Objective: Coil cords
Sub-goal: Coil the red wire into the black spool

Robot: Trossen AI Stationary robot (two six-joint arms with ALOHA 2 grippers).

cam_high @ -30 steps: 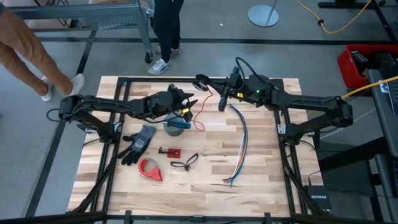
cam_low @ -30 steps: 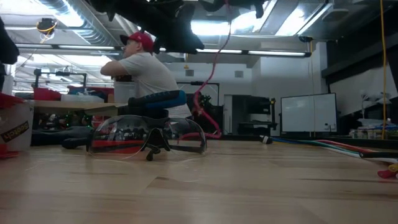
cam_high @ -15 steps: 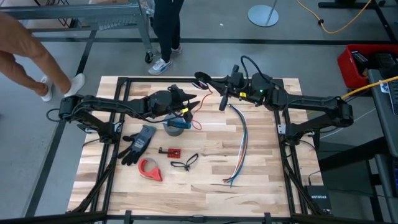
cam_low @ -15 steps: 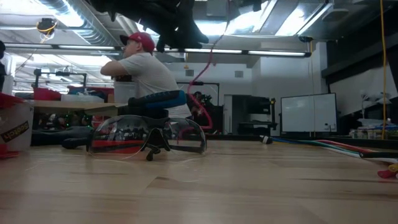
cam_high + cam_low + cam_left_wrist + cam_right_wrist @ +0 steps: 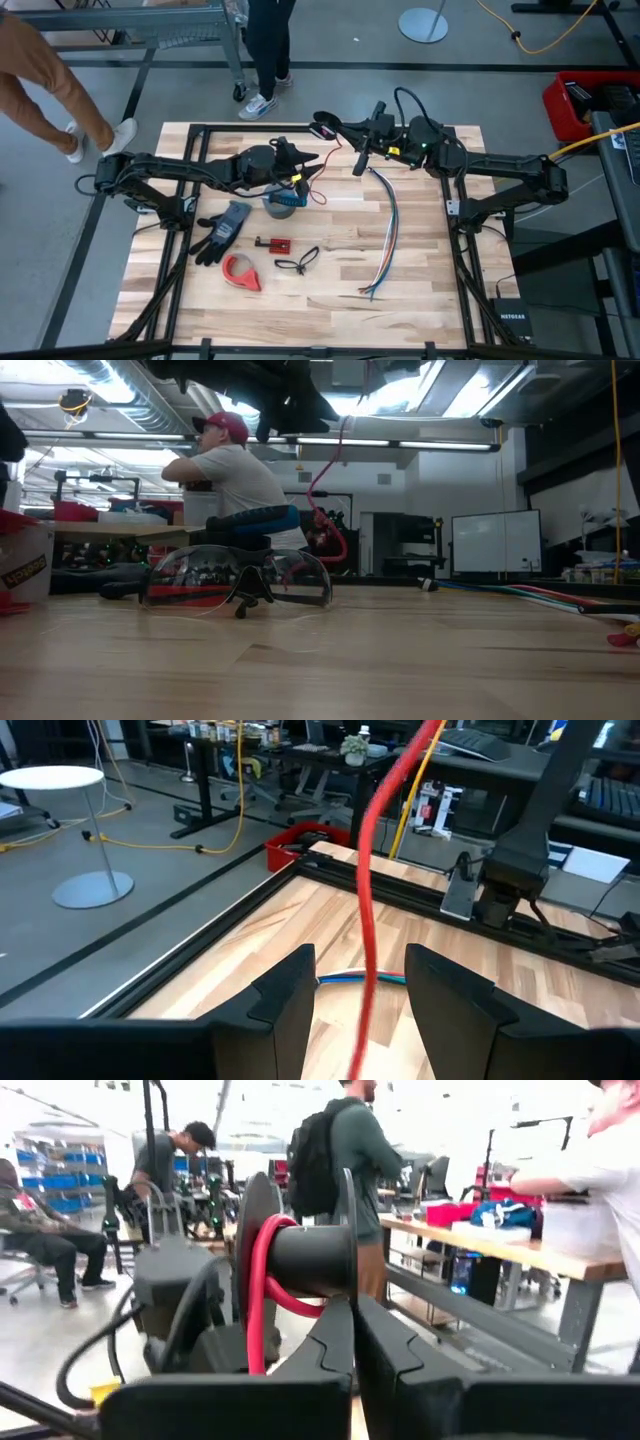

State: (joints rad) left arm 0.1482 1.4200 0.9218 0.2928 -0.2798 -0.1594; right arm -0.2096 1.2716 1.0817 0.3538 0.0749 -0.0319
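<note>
Aloft, red cord between left claw fingers

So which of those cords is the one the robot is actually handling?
The red cord. It hangs in the air between the left gripper and the right gripper; the multicoloured wire bundle and safety glasses lie untouched.

Thin red cord, partly wound on black spool, hanging slack
</note>
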